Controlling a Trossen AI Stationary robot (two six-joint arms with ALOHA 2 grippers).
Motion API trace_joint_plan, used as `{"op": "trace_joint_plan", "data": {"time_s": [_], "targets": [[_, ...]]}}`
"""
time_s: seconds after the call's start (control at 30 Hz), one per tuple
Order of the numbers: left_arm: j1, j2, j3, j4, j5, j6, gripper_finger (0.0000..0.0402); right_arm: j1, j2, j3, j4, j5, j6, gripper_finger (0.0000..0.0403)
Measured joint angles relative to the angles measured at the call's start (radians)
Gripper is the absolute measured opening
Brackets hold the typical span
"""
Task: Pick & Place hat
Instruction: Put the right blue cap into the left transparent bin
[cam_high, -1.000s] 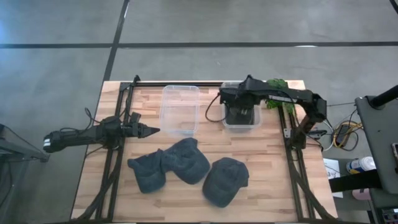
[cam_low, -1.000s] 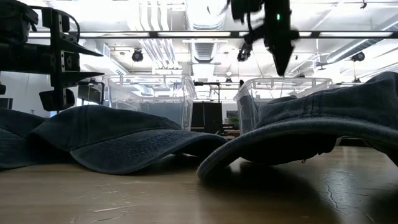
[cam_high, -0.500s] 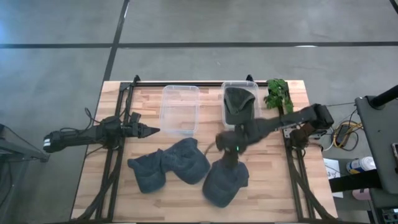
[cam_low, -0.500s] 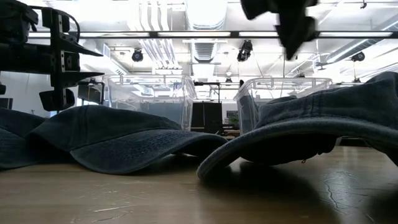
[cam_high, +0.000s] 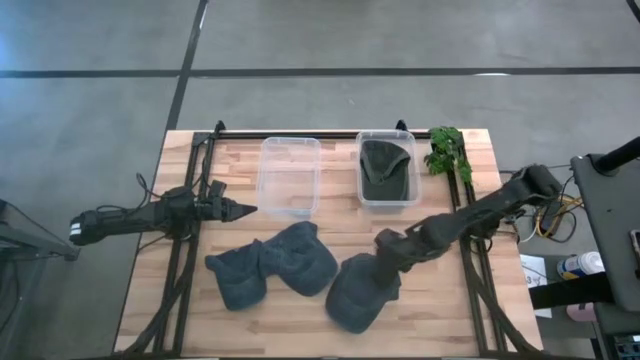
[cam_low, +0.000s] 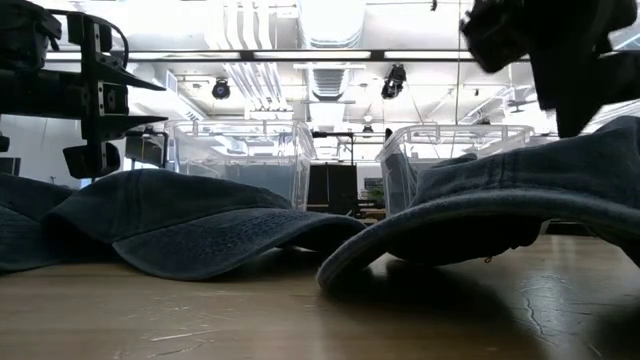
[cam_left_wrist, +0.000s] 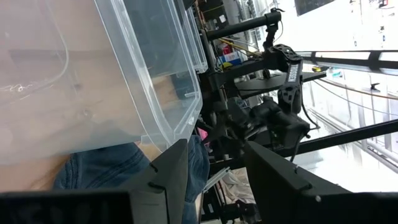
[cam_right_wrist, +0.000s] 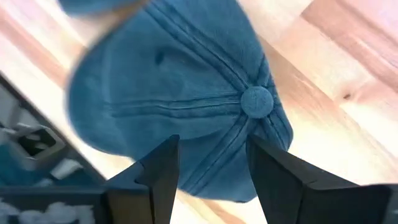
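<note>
Three blue denim hats lie crown-up on the wooden table: a left one (cam_high: 237, 277), a middle one (cam_high: 302, 257) overlapping it, and a right one (cam_high: 360, 292). Another hat (cam_high: 385, 168) lies inside the right clear bin (cam_high: 410, 196). My right gripper (cam_high: 386, 247) hangs open, pointing steeply down, just above the right hat's far side; in its wrist view (cam_right_wrist: 214, 180) the crown button (cam_right_wrist: 257, 101) shows past the fingers. In the low view it (cam_low: 575, 70) is above that hat (cam_low: 520, 195). My left gripper (cam_high: 243, 210) waits open and level at the table's left.
A second clear bin (cam_high: 290, 176) stands to the left of the filled one, close in front of my left gripper. A green leafy plant (cam_high: 446, 151) lies at the far right corner. Bare wood (cam_high: 440, 310) shows near the front right.
My right gripper has swung from above the right bin toward the table's near edge and downward, rolling and tipping to point steeply down, and now hangs over the right hat. The hat in the bin stays there. The hats on the table have not moved.
</note>
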Motion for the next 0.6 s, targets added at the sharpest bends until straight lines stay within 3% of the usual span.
{"op": "trace_joint_plan", "data": {"time_s": [0.17,0.3,0.6], "targets": [[0.000,0.000,0.000,0.000,0.000,0.000,0.0153,0.016,-0.123,-0.058,0.013,0.123,0.087,0.0178],[0.000,0.000,0.000,0.000,0.000,0.000,0.0153,0.008,-0.152,-0.132,0.022,0.114,0.085,0.0178],[0.000,0.000,0.000,0.001,0.000,0.000,0.0153,0.002,-0.144,-0.309,0.378,0.109,0.032,0.0178]]}}
